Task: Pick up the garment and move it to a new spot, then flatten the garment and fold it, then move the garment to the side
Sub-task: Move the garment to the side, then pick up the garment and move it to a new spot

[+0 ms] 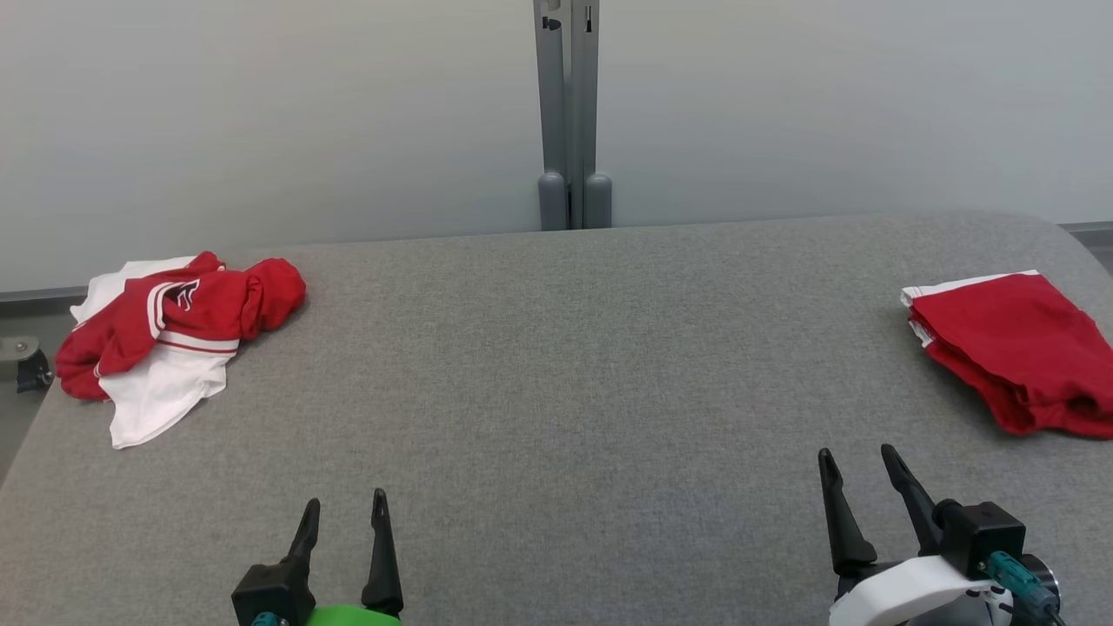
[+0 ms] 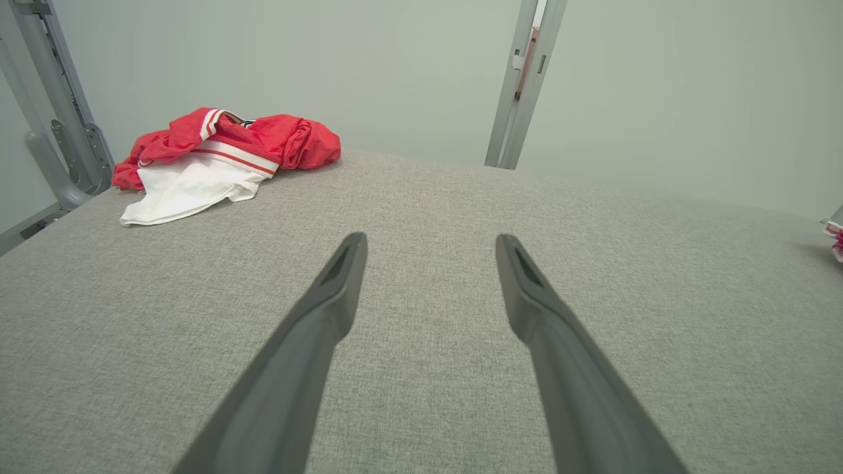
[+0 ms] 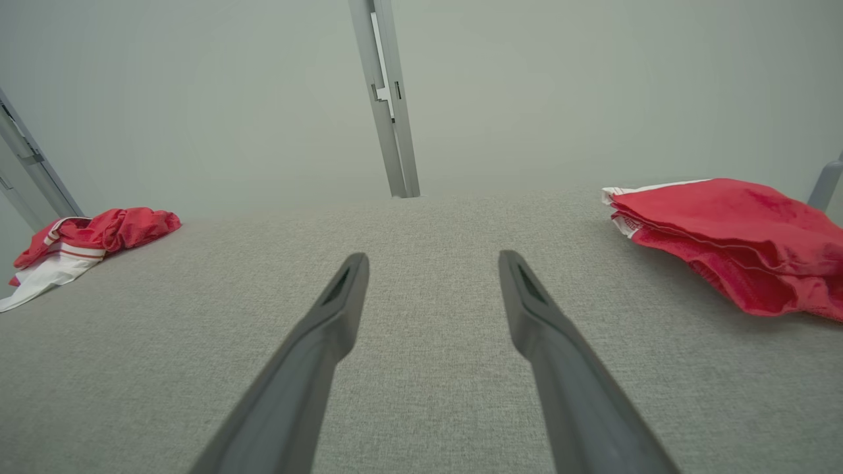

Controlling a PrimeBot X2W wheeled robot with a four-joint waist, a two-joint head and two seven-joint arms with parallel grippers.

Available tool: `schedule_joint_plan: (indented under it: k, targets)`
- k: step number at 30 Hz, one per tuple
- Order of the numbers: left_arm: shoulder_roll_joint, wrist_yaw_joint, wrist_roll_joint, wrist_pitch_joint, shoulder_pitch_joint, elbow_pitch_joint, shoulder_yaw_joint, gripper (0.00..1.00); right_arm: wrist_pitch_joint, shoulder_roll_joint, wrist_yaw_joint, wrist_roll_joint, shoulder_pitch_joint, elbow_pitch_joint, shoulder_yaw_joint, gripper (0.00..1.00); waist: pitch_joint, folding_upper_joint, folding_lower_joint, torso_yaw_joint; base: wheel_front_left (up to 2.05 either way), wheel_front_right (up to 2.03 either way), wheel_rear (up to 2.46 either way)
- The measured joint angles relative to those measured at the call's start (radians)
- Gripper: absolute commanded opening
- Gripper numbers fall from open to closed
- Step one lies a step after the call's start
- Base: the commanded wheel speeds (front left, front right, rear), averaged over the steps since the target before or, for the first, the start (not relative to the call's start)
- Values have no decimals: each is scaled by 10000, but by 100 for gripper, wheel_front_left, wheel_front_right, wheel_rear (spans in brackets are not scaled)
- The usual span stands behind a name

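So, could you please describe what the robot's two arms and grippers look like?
The left gripper and right gripper each have two long, dark, tapering fingers with a slotted recess near the tip, on a black block. The left wrist shell is bright green; the right wrist shell is white, with a teal plug beside it.

Grey fabric-covered table point(image 1: 556, 365) spans foreground, far right corner rounded. Pale grey wall panels point(image 1: 261, 104) behind, meeting at grey metal double post point(image 1: 567, 113), which stands upright at middle of table's far edge. Folded red cloth with white trim point(image 1: 1017, 348) lies on table near right edge. Small dark caster wheel point(image 1: 33, 374) just beyond table's left edge. Angled grey metal frame point(image 2: 62, 131) beside far left corner, seen in left wrist view.
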Motion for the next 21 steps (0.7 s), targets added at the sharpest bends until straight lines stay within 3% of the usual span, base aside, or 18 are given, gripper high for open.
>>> schedule_joint_plan:
  k: [10,21]
  targets:
    - [-21,-56,46,0,-71,52,-180,100,0,0,0,-33,66,-67,-136,100,28,0,0,329,0,0,0]
    - [6,-92,322,-2,-364,88,-19,100,0,0,0,276,78,-384,77,100,45,0,0,2183,0,0,0]
